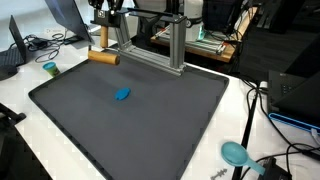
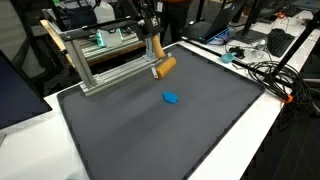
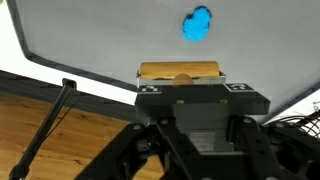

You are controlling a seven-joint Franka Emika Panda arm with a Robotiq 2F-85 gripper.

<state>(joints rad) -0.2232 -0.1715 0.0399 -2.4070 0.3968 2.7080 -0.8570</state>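
pincer (image 3: 180, 90) closed tight on a tan wooden piece (image 3: 180, 70) at the dark mat's (image 1: 150, 120) edge; in the wrist view a small blue lump (image 3: 197, 24) lies apart at twelve o'clock.

The gripper (image 3: 181, 82) is black with small white marks, and the cylinder (image 3: 160, 70) it grips is tan with an orange-brown tinge. Ahead of it the small lump (image 3: 197, 25) is bright blue, on a plain dark grey mat (image 1: 150, 120) edged by a white table (image 1: 20, 88). Just beside it the frame (image 2: 110, 68) is silver; below it the floor (image 3: 60, 140) shows warm brown wood grain
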